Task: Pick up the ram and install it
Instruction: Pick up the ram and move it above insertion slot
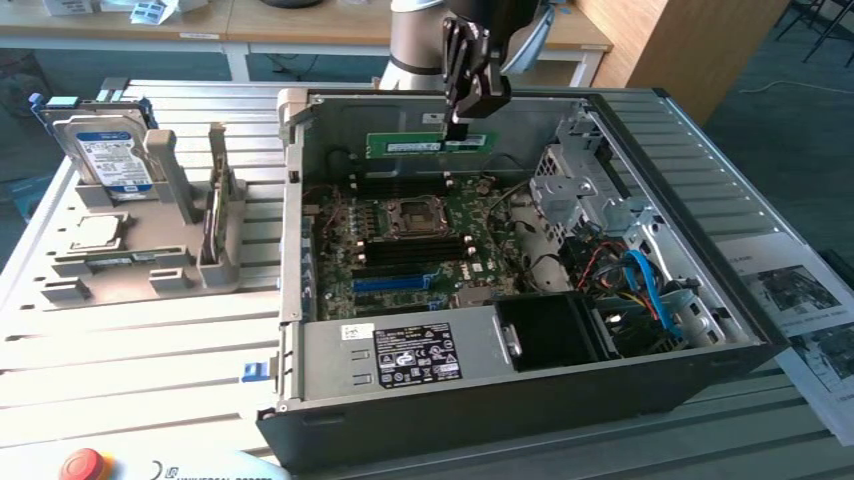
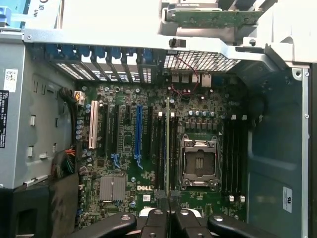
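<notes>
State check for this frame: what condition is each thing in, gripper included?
gripper: shut on the ram.
ram: held on edge over the motherboard, not in a slot.
computer case: on its side, open.
hard drive: upright in the grey stand.
processor chip: flat on the stand.

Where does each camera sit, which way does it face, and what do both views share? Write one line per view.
Exterior view: off the arm and raised, looking down at an angle into the open computer case; the arm and gripper show, shut on the ram.
Wrist view: on the wrist, looking straight down past the gripper onto the motherboard.
Shared: gripper, ram, motherboard, processor socket.
</notes>
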{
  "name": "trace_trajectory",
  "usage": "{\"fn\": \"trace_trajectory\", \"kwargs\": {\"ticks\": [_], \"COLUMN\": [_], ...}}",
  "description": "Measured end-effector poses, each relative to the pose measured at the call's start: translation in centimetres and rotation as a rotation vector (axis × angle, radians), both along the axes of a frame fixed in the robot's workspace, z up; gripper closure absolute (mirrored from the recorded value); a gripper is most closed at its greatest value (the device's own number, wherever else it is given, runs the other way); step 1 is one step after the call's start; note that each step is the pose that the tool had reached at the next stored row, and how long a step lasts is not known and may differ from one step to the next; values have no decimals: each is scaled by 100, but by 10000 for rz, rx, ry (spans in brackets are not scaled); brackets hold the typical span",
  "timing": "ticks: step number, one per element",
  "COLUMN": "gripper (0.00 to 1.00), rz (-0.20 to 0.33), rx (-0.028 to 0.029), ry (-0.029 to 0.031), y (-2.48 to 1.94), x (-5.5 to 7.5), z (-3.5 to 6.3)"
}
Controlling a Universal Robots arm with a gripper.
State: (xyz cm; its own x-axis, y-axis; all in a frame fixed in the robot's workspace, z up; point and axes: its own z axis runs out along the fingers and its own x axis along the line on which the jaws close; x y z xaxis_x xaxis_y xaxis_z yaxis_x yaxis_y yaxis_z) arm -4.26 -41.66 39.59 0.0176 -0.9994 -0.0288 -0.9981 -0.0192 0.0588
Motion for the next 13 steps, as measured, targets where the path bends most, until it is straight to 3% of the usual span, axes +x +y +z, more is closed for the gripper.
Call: {"fn": "trace_trajectory", "kwargs": {"ticks": [13], "gripper": [88], "rz": [1], "rx": [-1], "ry": [0], "y": [-1], "x": [0], "z": [-163]}}
